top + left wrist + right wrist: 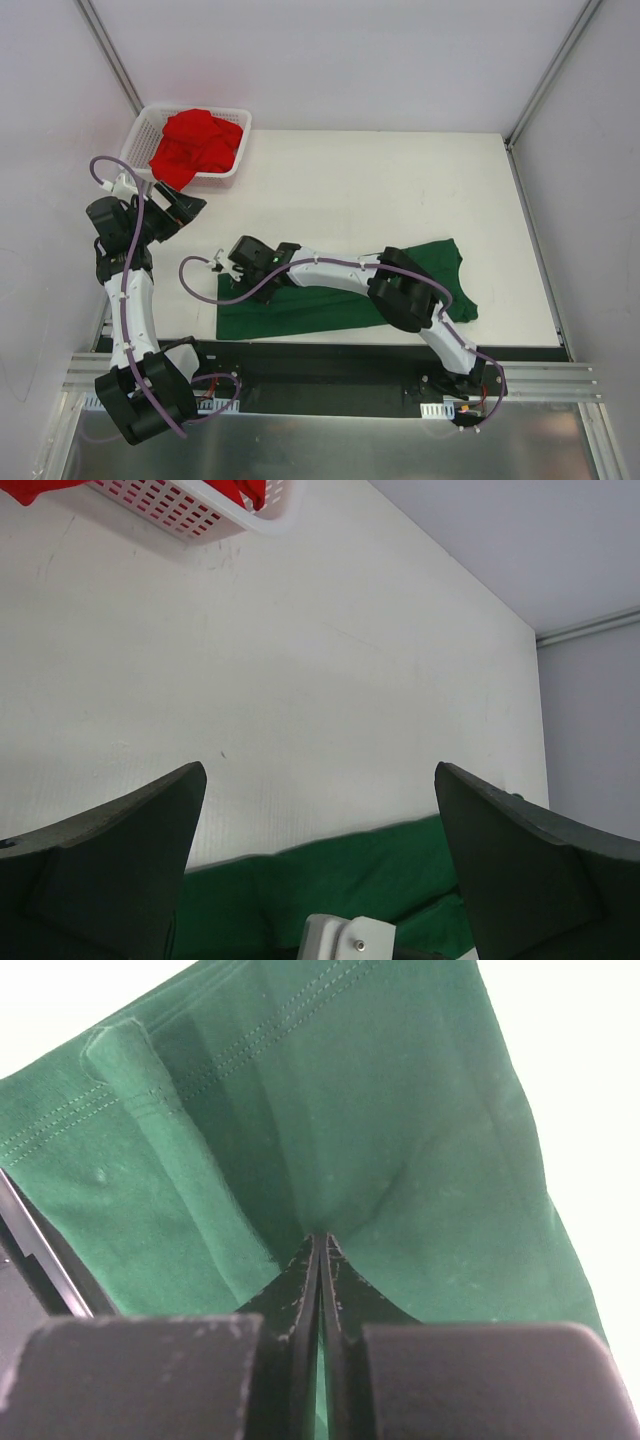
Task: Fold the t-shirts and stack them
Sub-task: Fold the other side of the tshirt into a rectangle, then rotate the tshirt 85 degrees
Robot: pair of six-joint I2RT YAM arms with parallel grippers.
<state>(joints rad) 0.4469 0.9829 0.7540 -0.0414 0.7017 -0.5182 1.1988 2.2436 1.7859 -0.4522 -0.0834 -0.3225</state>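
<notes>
We start at the right jaws. They are shut tight. The two black fingers (285,1295) press flat together, with only a thin line between them. Their tips sit on the green t-shirt (400,1110). The cloth wrinkles in toward that spot, so the jaws look to be pinching a little bit of it. In the right wrist view, green cloth fills almost all we see. A rolled hem with stitch lines runs at the upper left.

From above, we see the green t-shirt lying in a long, flat shape at the near edge of the white table (380,190), just in front of the arm bases. The right arm (340,272) reaches over it toward the left and hides part of its middle.

The left jaws are wide open. Their two dark fingers (110,860) stand far apart. Between them we see bare table and, lower down, an edge of the green cloth and a white bit of the right arm. They hold nothing.

From above, the left jaws hang over the far left side of the table, near the white mesh basket (225,175). We cannot tell if they touch it. The red t-shirt (195,140) sits in the basket as a crumpled heap. A bit of it hangs over the near left rim. The two t-shirts are well apart.
</notes>
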